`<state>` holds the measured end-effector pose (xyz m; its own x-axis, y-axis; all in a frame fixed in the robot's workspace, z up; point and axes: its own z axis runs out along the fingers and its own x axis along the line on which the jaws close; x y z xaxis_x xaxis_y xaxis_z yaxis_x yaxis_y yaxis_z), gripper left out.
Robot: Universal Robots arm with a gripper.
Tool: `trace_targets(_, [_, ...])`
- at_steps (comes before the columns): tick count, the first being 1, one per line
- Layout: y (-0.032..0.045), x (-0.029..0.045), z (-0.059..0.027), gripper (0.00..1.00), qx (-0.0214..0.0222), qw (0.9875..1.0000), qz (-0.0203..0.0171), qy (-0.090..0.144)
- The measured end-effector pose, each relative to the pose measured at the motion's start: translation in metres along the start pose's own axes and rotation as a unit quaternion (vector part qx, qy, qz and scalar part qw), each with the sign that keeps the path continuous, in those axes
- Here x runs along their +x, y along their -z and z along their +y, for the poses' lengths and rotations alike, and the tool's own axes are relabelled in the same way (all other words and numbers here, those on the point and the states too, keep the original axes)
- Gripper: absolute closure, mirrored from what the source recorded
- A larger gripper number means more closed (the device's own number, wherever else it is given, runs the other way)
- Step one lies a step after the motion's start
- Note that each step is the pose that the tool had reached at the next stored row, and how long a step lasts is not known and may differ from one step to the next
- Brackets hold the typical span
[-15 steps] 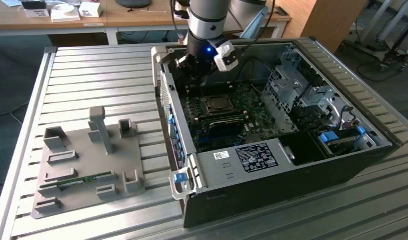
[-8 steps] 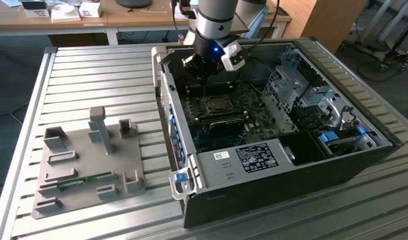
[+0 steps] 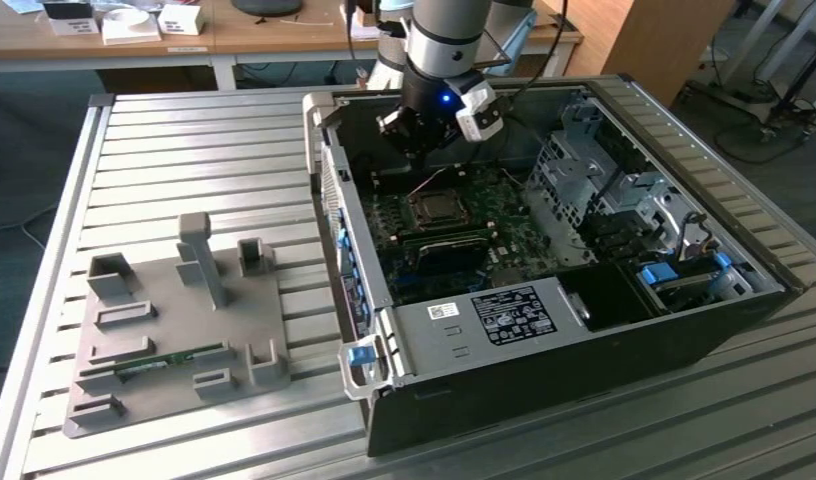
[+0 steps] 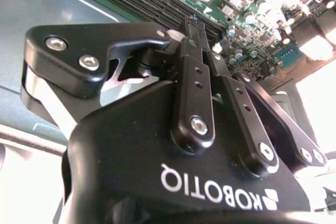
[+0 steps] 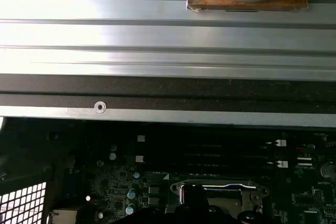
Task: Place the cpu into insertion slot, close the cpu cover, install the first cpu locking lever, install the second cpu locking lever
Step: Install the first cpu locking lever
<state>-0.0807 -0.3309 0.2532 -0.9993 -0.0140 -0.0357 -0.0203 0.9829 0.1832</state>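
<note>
Exterior view, gripper (image 3: 419,150) near insertion slot (image 3: 442,207), fingers (image 4: 191,77) pressed together (lettering (image 4: 210,190) on its body), white case label (image 3: 515,312).

I see white lettering (image 4: 210,191) with a small logo on the gripper (image 4: 190,30) in the second wrist view. In the exterior view, a black label (image 3: 519,312) and a white label (image 3: 443,311) are on the case (image 3: 582,385); their print is too small for me to read.

Silver-grey arm (image 3: 448,35), black gripper (image 3: 419,150), silver screws (image 4: 199,125), blue light (image 3: 444,99)
</note>
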Motion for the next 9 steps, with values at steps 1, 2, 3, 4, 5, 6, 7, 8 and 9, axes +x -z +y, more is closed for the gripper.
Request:
trace_targets(1, [0.0000, 0.0000, 0.0000, 0.90, 0.0000, 1.0000, 0.0000, 0.000])
trace_targets(2, [0.0000, 0.0000, 0.0000, 0.90, 0.0000, 1.0000, 0.0000, 0.000])
trace_targets(3, [-0.0003, -0.0005, 0.0000, 0.90, -0.0001, 1.0000, 0.0000, 0.000])
trace_targets(4, [-0.0007, -0.0012, 0.0001, 0.90, -0.0001, 1.0000, 0.0000, 0.000])
trace_targets(5, [-0.0009, -0.0019, 0.0003, 0.90, 0.0000, 1.0000, 0.0001, 0.000])
trace_targets(6, [-0.0014, -0.0030, 0.0008, 0.90, 0.0000, 1.0000, 0.0001, 0.000])
trace_targets(7, [-0.0018, -0.0038, 0.0013, 0.90, 0.0000, 1.0000, 0.0001, 0.000])
trace_targets(8, [-0.0023, -0.0048, 0.0018, 0.90, 0.0000, 1.0000, 0.0001, 0.000])
trace_targets(9, [-0.0027, -0.0060, 0.0022, 0.90, 0.0000, 1.0000, 0.0001, 0.000])
